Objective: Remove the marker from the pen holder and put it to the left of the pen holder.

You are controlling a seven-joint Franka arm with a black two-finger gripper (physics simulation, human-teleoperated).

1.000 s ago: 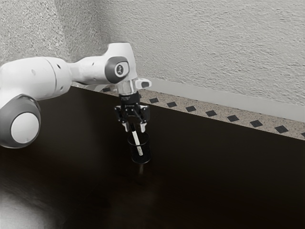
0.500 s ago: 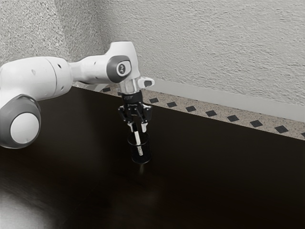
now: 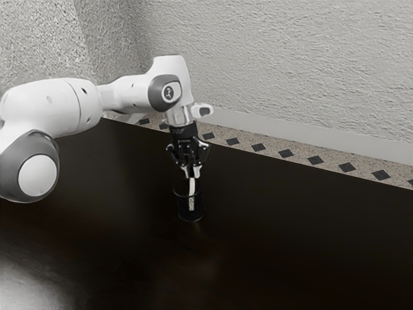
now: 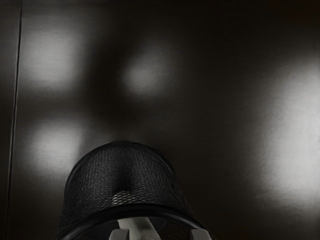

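Directly over the black mesh pen holder [image 3: 182, 209], the jaws stand apart, with the marker's upper end between their tips. The pale marker [image 3: 191, 187] is in the pen holder, nearly upright in the exterior view. The pen holder stands on the dark, glossy surface [image 3: 290, 239], beside which runs a diamond-patterned border [image 3: 245, 143].

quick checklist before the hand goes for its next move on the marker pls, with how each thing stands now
1. Pen holder standing upright: ok
2. Marker in the pen holder, top end above the rim: ok
3. Hand above the pen holder: ok
4. Fingers apart, ready to close: ok
5. Both fingers touching the marker, for a lift: not ok, a gap shows on one side
6. Marker's lower end free of the mesh: cannot tell
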